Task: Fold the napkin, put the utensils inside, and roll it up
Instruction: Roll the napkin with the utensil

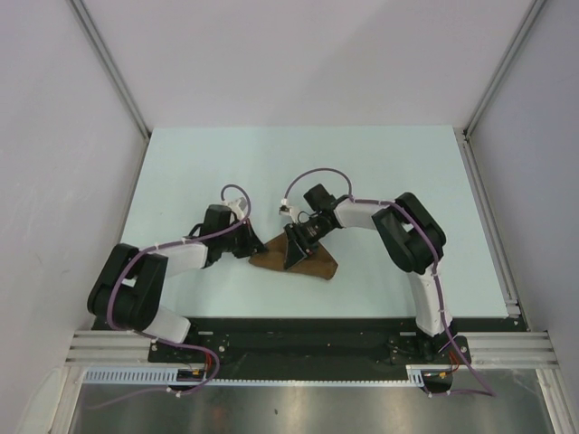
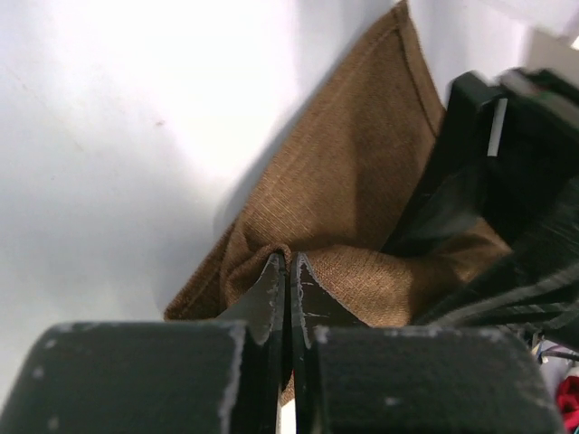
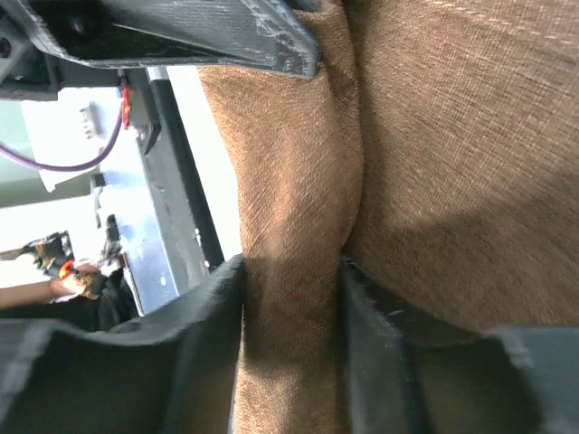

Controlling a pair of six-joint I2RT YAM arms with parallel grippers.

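On table, front centre, between both arms: bunched brown napkin.
Left gripper: pressed together, pinching puckered napkin fold at cloth's left end.
Right gripper: jaws apart, astride raised cloth ridge, touching both sides; squeezing or not, cannot tell.
Grippers just beside each other.

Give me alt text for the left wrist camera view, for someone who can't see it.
The left gripper, jaws shut, pinches a bunched fold of the brown napkin on the white table. The right arm crowds the right edge.
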